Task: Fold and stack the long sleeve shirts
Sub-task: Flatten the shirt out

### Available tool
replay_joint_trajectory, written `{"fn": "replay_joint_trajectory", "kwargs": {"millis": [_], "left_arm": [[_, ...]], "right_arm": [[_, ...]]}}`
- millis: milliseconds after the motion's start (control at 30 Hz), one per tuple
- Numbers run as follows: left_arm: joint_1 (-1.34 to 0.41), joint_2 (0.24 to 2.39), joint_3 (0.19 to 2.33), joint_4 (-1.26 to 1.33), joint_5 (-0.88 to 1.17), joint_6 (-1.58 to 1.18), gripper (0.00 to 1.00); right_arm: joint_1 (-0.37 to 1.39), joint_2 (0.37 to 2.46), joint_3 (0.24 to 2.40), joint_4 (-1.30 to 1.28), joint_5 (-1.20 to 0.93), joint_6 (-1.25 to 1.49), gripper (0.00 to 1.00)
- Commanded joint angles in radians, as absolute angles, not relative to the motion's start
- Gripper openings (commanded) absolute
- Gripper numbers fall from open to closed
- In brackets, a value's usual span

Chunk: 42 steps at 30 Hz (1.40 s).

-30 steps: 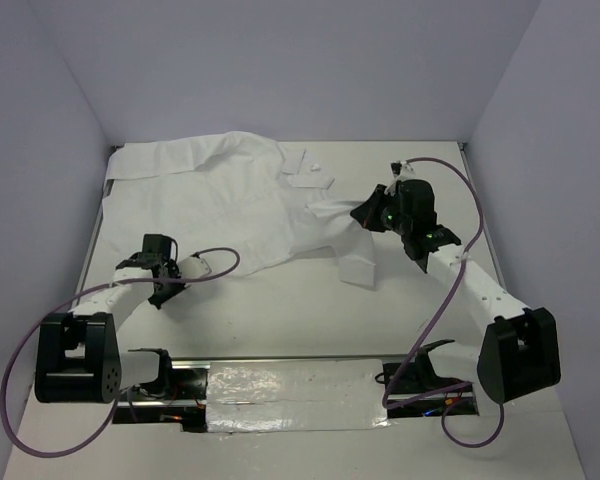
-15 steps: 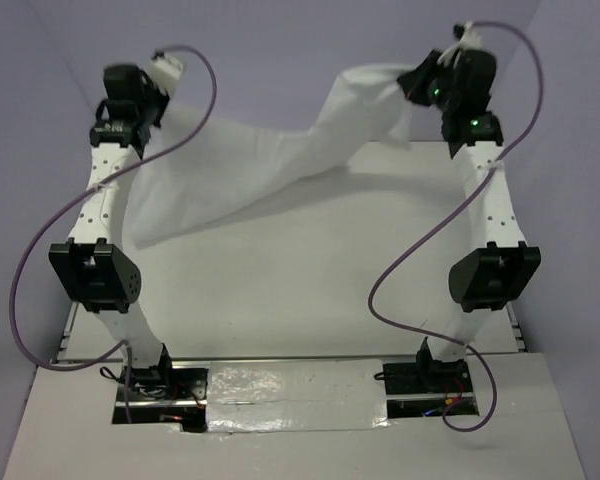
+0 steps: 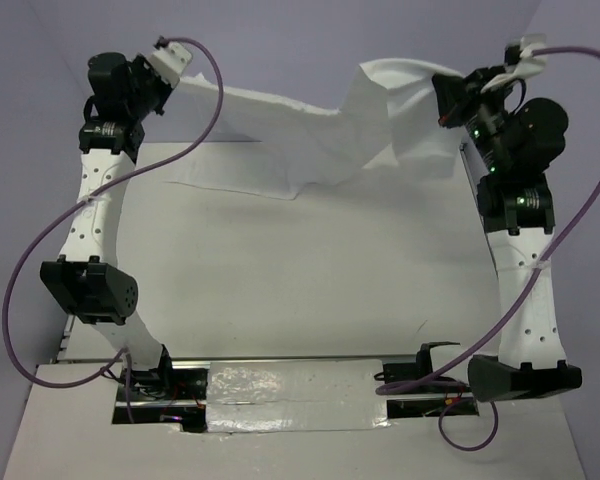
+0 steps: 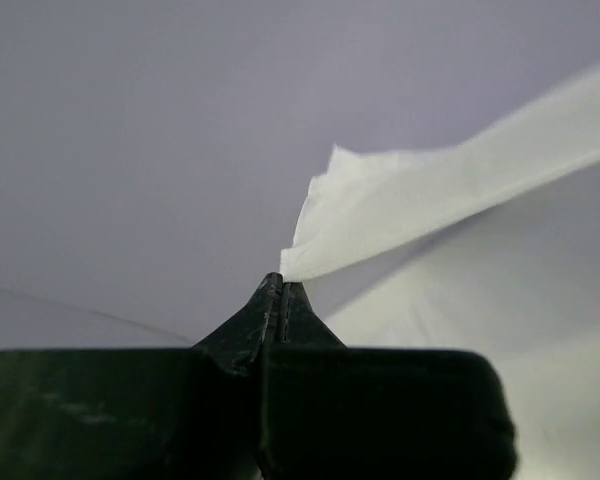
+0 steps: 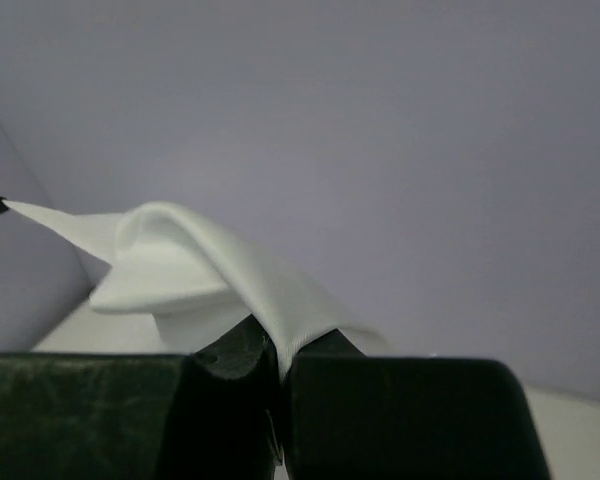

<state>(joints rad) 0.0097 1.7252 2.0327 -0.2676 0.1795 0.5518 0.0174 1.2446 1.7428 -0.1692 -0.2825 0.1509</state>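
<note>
Both arms (image 3: 90, 215) stand upright; left gripper (image 4: 282, 286) and right gripper (image 5: 283, 347) pinch shirt (image 3: 310, 130).

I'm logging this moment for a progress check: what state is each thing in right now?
shirt: raised, spread between the two grippers, not folded.
left gripper: shut on one edge of the shirt.
right gripper: shut on the shirt's other end.

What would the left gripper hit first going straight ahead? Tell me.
Apart from the wrinkled white cloth long-sleeved shirt pinched in its shut tips, the left gripper faces only the plain lilac wall; probably that, though depth is unclear.
</note>
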Motion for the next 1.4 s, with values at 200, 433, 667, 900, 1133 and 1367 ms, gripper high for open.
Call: {"fn": "replay_joint_trajectory", "kwargs": {"millis": [200, 433, 667, 900, 1133, 1367], "left_arm": [[0.061, 1.432, 1.597, -0.628, 0.164, 0.891, 0.00], [0.057, 1.269, 1.138, -0.857, 0.120, 0.997, 0.00], [0.058, 1.189, 0.893, -0.853, 0.041, 0.971, 0.00], [0.060, 1.127, 0.879, -0.965, 0.031, 0.991, 0.00], [0.077, 1.163, 0.825, -0.878, 0.035, 0.962, 0.00], [0.052, 1.704, 1.563, -0.647, 0.129, 0.711, 0.00]], "right_arm": [[0.032, 0.792, 1.073, -0.274, -0.225, 0.210, 0.00], [0.070, 0.606, 0.821, -0.569, -0.278, 0.346, 0.00], [0.130, 0.548, 0.715, -0.707, -0.322, 0.446, 0.00], [0.135, 0.538, 0.726, -0.793, -0.359, 0.428, 0.00], [0.137, 0.574, 0.660, -0.780, -0.423, 0.463, 0.00], [0.112, 1.280, 1.244, -0.363, -0.472, 0.326, 0.00]]}}
